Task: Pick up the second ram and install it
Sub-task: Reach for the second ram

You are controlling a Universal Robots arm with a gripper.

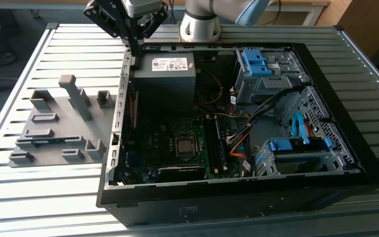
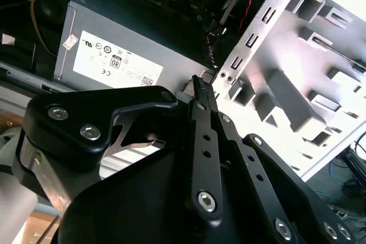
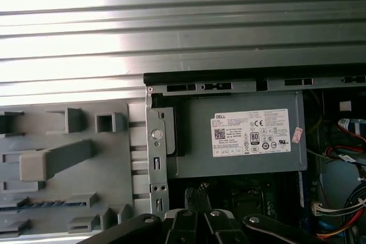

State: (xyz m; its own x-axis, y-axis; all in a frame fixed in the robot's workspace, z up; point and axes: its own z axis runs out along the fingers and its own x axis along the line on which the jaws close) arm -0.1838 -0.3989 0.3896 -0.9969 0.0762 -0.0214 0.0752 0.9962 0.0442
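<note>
The second ram (image 3: 44, 204) is a thin dark strip with a row of small chips. It lies in a slot of the grey holder plate (image 1: 57, 128) at the exterior view's left, where the ram (image 1: 45, 142) sits near the plate's lower part. My gripper (image 1: 138, 52) hangs above the far left corner of the open PC case (image 1: 242, 197), well away from the ram. In both wrist views its black fingers (image 2: 201, 118) meet at the tips, shut with nothing between them. The gripper (image 3: 197, 195) hovers over the edge of the grey power supply (image 3: 240, 141).
The grey plate carries several upright holder blocks (image 1: 77, 96). Inside the case are the motherboard (image 1: 176, 148) with a green strip (image 1: 211, 148) standing in its slots, loose cables (image 1: 242, 133) and blue drive cages (image 1: 262, 61). The ribbed metal table (image 1: 45, 197) surrounds everything.
</note>
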